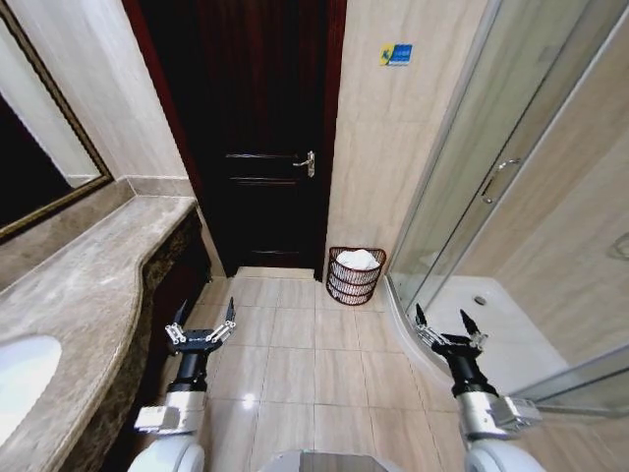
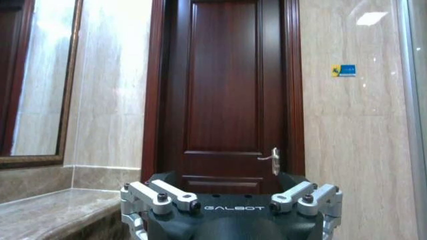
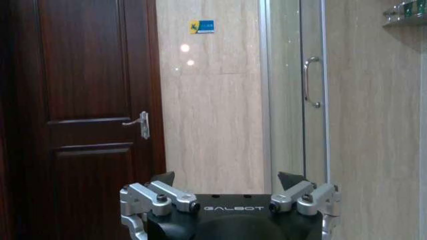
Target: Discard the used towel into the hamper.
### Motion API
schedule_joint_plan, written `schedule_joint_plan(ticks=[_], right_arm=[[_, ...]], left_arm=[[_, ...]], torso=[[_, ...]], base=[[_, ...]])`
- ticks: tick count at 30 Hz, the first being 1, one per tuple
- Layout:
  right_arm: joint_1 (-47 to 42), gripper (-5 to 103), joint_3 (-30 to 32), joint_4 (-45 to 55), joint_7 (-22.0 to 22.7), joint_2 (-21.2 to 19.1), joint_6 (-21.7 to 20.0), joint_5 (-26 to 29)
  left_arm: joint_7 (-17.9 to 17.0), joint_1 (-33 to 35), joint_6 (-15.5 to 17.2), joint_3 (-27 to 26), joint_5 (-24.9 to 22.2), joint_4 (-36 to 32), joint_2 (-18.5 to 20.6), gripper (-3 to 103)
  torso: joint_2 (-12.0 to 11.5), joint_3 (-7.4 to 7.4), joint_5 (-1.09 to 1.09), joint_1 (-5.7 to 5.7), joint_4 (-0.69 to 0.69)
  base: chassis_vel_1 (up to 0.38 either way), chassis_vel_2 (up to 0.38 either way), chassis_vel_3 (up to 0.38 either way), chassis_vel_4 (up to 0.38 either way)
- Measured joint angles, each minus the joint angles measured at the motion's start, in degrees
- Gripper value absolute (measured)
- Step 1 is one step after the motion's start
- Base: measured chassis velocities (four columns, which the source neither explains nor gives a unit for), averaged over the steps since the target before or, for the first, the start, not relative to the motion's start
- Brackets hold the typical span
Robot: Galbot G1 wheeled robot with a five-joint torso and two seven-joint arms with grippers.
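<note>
Looks pretty much done: towel (image 1: 358, 260) sits in the hamper (image 1: 354, 280) by the door (image 1: 257, 138), and left claw (image 1: 201, 322) and right claw (image 1: 445, 325) both hang wide, holding nothing.

The floor (image 1: 295, 364) is pale beige tile, glossy, with a spot of glare near its near edge. At its far edge the hamper (image 1: 355, 280) stands directly on the tiles — just right of the dark door (image 1: 260, 128), against the wall. A white towel (image 1: 359, 260) lies inside it, heaped to the rim.
</note>
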Motion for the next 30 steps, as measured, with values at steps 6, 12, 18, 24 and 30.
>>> schedule_joint_plan(ticks=[6, 12, 18, 24, 30], right_arm=[[-0.2, 100, 0.0, 0.2, 0.0, 0.2, 0.2, -0.2], [-0.2, 100, 0.0, 0.4, 0.0, 0.3, 0.2, -0.2], [-0.3, 100, -0.2, 0.5, 0.2, 0.5, 0.2, -0.7], [-0.4, 100, -0.2, 0.2, 0.4, 0.8, 1.0, -1.4], [0.0, 100, 0.4, 0.2, 0.5, 1.4, 1.3, -2.1]], left_arm=[[0.0, -0.1, 0.0, 0.0, -0.1, -0.2, 0.2, 100], [0.1, -0.2, 0.0, 0.0, -0.2, -0.5, 0.4, 100], [0.1, -0.3, 0.0, 0.0, -0.3, -0.6, 0.4, 100], [0.1, -0.3, 0.0, 0.0, -0.4, -0.6, 0.5, 100], [0.1, -0.5, 0.5, 0.1, -0.8, -1.2, 0.7, 100]], torso=[[0.0, 0.0, 0.01, 0.0, -0.01], [0.0, 0.0, 0.01, 0.0, 0.0], [0.0, 0.0, 0.0, 0.0, 0.0], [0.0, 0.0, 0.0, 0.01, -0.01], [0.0, 0.0, 0.01, -0.01, 0.0]], base=[[0.099, -0.109, -0.093, 0.093], [0.106, -0.115, -0.114, 0.102], [0.123, -0.102, -0.112, 0.116], [0.101, -0.096, -0.1, 0.103], [0.033, -0.029, -0.027, 0.036]])
